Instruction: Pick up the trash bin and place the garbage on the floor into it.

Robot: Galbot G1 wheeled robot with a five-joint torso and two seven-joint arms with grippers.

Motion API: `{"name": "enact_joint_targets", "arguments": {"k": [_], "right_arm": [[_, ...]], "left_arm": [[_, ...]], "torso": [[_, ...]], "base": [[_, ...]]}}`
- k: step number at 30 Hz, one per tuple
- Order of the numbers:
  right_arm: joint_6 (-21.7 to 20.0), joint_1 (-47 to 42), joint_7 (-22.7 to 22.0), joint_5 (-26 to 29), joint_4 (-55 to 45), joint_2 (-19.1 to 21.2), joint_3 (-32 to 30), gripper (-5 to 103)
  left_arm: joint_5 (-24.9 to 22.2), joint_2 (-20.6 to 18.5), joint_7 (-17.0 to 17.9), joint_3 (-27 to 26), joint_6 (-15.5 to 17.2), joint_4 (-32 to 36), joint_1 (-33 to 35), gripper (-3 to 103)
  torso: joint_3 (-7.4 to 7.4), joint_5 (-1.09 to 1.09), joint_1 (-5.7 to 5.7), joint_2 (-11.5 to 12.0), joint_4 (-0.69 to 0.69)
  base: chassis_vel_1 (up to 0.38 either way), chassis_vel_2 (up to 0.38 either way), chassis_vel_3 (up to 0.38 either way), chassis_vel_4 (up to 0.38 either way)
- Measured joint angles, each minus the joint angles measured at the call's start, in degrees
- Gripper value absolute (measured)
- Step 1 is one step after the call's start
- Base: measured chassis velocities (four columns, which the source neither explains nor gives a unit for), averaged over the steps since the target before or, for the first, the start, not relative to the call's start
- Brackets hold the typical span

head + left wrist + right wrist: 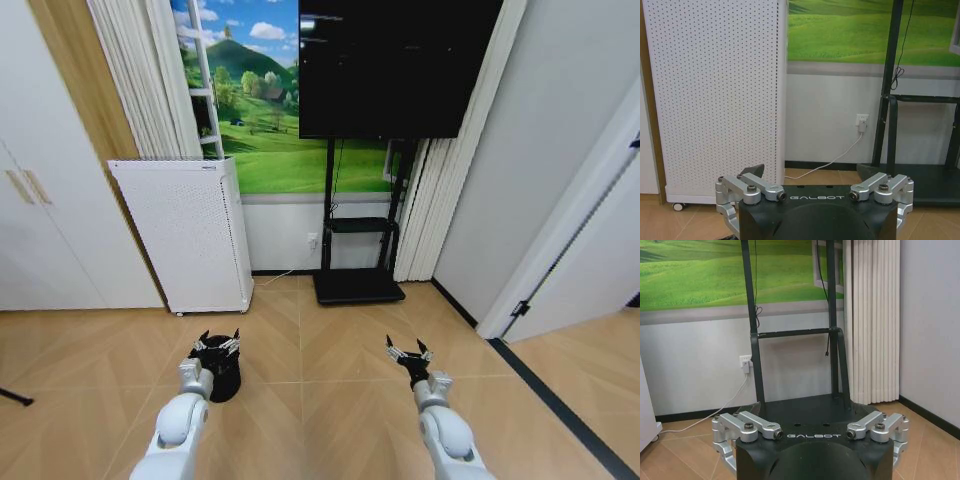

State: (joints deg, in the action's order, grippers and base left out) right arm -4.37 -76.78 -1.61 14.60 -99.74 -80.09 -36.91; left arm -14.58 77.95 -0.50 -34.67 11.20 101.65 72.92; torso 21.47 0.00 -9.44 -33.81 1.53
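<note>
Parquet floor (330, 350) carries a white perforated appliance (185, 232) near its back edge by the wall, and a TV stand (357, 285) beside it. Black bin (222, 378) stands upright under the left pincer (217, 345), fingers apart. Right pincer (409, 352) hovers apart, well clear.

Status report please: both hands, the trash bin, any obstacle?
Left hand open, above trash bin. Right hand open, empty, over bare floor. Bin upright on floor, not gripped. White perforated appliance stands behind bin.
</note>
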Motion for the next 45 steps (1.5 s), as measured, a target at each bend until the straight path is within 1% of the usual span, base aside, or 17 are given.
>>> {"name": "enact_joint_targets", "arguments": {"k": [2,4,5,10,17,20,35,45], "right_arm": [[-0.01,-0.01,0.00,0.00,-0.03,0.00,-0.01,100],[-0.20,0.02,0.00,0.02,-0.21,0.02,-0.01,100],[-0.20,0.02,0.00,0.02,-0.21,0.02,-0.01,100],[-0.36,0.15,-0.09,0.01,-0.46,-0.08,0.22,100],[-0.36,0.00,-0.17,-0.10,-0.46,-0.16,0.24,100],[-0.36,-0.32,-0.31,-0.19,-0.67,-0.31,0.17,100],[-0.54,-0.52,-0.77,-0.41,-1.43,-0.89,0.27,100],[-0.81,-1.19,-1.17,-0.58,-2.21,-0.98,0.45,100]], "left_arm": [[-0.03,-0.04,0.00,-0.02,-0.01,-0.02,-0.01,100],[-0.30,-0.41,-0.01,-0.10,-0.02,0.05,-0.04,100],[-0.30,-0.41,-0.01,-0.10,-0.02,0.05,-0.04,100],[-0.51,-0.69,-0.01,-0.21,-0.02,0.23,-0.09,100],[-0.98,-0.59,0.00,-0.26,-0.05,0.16,-0.13,100],[-1.38,-0.65,-0.04,-0.25,-0.12,0.18,-0.20,100],[-1.90,-1.13,-0.06,-0.39,-0.20,0.19,-0.31,100],[-1.89,-1.01,-0.93,-0.41,-0.76,0.00,-0.09,100]], "torso": [[0.09,0.00,-0.06,-0.15,0.00],[0.64,0.00,-0.44,-1.07,0.00],[0.64,0.00,-0.44,-1.07,0.00],[1.55,0.00,-1.10,-2.65,0.00],[2.16,0.00,-1.55,-3.72,0.00],[2.93,0.00,-2.07,-5.00,0.00],[4.96,0.00,-3.55,-8.52,0.00],[6.48,0.00,-4.68,-11.16,0.00]], "base": [[0.000,0.000,0.000,0.000],[0.000,0.000,0.000,0.000],[0.000,0.000,0.000,0.000],[0.000,0.000,0.000,0.000],[0.000,0.000,0.000,0.000],[0.000,0.000,0.000,0.000],[0.000,0.000,0.000,0.000],[0.000,0.000,0.000,0.000]]}}
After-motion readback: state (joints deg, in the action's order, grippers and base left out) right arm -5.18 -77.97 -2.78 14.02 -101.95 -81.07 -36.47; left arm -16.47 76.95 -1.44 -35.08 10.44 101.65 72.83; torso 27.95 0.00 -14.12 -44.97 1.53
